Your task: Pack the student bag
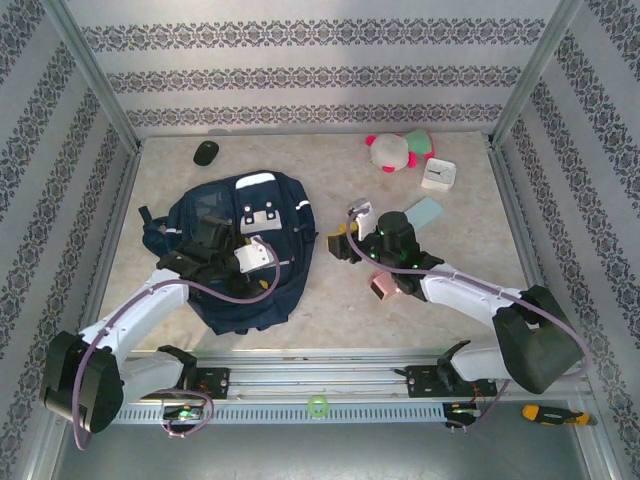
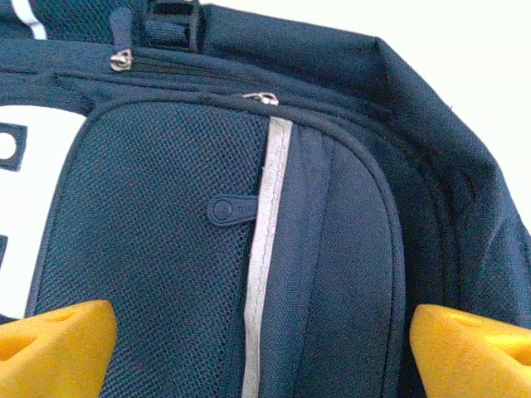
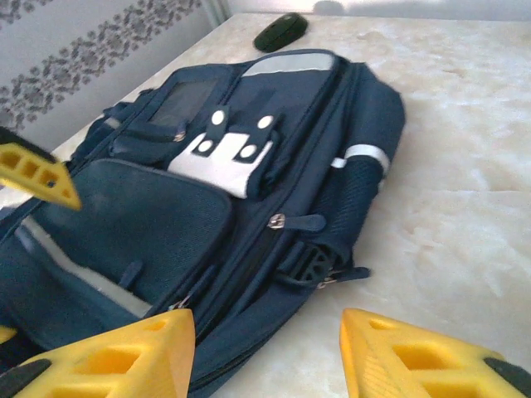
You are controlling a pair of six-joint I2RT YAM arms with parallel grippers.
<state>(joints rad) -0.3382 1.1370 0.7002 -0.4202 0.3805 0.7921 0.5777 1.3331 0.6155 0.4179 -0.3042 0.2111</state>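
matt woven cloth student bag (image 3: 166, 224), smooth table (image 3: 465, 166)

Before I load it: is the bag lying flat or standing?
Lying flat: the student bag spreads over the table, buckle patch facing up.

Bright, even light is falling from above onto the desk (image 1: 320, 165), casting only faint, soft shadows around the bag (image 1: 235, 305). The top view is looking pale and slightly hazy. In the right wrist view the desk is washing out toward its far edge, and the mouse (image 3: 280, 31) there is blurring. The left gripper's (image 2: 265, 348) yellow fingers (image 2: 58, 348) are showing soft and out of focus against crisp fabric weave.
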